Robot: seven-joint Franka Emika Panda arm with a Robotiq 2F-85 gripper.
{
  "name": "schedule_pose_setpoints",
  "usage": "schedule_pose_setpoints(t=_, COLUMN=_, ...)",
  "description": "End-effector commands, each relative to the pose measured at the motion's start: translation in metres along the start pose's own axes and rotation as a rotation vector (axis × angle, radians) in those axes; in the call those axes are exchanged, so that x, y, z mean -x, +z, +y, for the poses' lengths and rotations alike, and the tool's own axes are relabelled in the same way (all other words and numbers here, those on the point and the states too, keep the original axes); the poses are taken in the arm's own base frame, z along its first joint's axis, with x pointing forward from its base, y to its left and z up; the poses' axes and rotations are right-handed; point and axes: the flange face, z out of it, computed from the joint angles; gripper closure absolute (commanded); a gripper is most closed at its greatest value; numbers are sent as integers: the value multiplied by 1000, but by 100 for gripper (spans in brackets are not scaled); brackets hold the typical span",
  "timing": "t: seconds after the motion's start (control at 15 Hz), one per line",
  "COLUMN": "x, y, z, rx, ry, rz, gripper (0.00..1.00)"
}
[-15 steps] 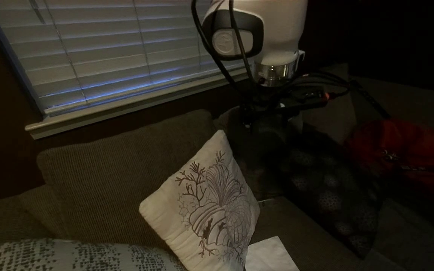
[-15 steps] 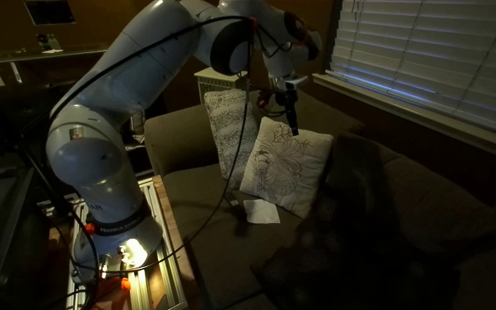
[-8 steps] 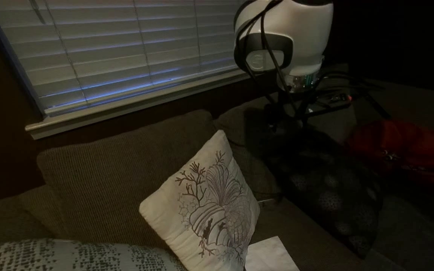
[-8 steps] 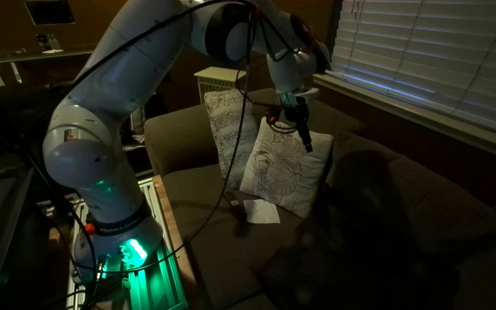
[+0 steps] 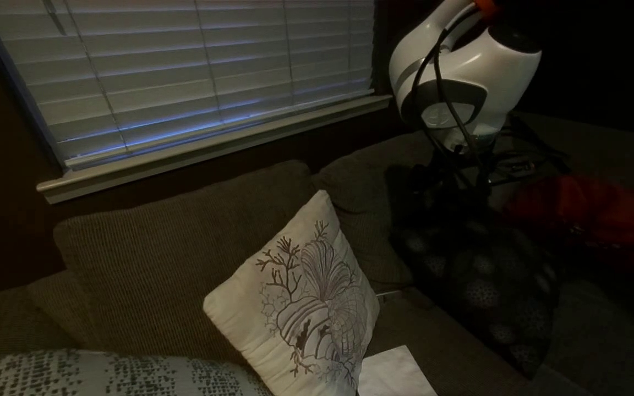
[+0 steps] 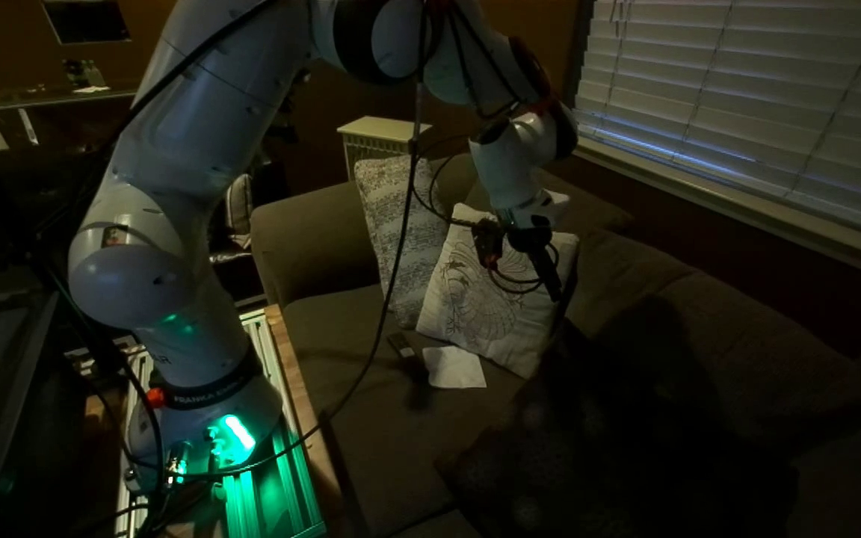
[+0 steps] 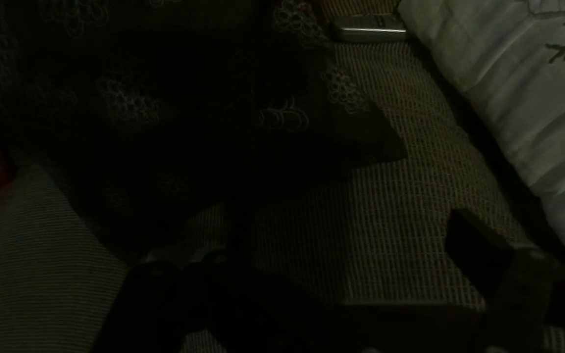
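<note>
Wrist view looks down on a dark pillow (image 7: 179, 117) patterned with pale flowers, the thing nearest the claw (image 6: 554, 290). The claw's fingers (image 7: 476, 250) stand spread, with only the ribbed fabric of the sofa (image 7: 400, 240) showing between them, so nothing is pinched. Whether a fingertip brushes the dark pillow is too dim to tell. The claw hangs pointing down at a slant, which presumably turns the gap between its fingers toward the seat.

In an exterior view the dark pillow lies across the sofa, its upper part beneath the claw and its lower corner reaching forward over the seat. A white pillow (image 5: 300, 308), embroidered with coral and shells, leans nearby; the backrest (image 5: 157, 275) seems to keep it from falling. A white sheet (image 6: 455, 368) lies flat by its foot. Red fabric (image 5: 586, 214) sits beyond the dark pillow. A speckled pillow (image 6: 400, 232) tilts beside the armrest (image 6: 318, 235), probably propped by it.
</note>
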Motion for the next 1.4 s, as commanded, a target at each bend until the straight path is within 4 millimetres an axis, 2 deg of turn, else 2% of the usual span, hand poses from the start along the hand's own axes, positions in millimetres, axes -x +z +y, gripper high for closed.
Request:
schedule_pose_setpoints(t=0.0, x=0, y=-1, z=0, rx=-2, ry=0, rz=0, gripper=0)
schedule_pose_setpoints(t=0.13, x=-3, y=2, z=3, rx=-2, ry=-6, rz=2, gripper=0)
schedule_pose_setpoints(t=0.67, x=-19, y=64, z=86, rx=-11, ry=30, rz=-116, gripper=0)
schedule_pose_setpoints(t=0.87, x=-31, y=90, z=105, rx=-3, ry=25, rz=-127, gripper=0)
schedule_pose_setpoints(t=1.13, x=-44, y=113, z=114, rx=4, ry=50, rz=-153, gripper=0)
schedule_pose_setpoints(t=1.33, x=-51, y=128, z=110, rx=1, ry=62, rz=-178, gripper=0)
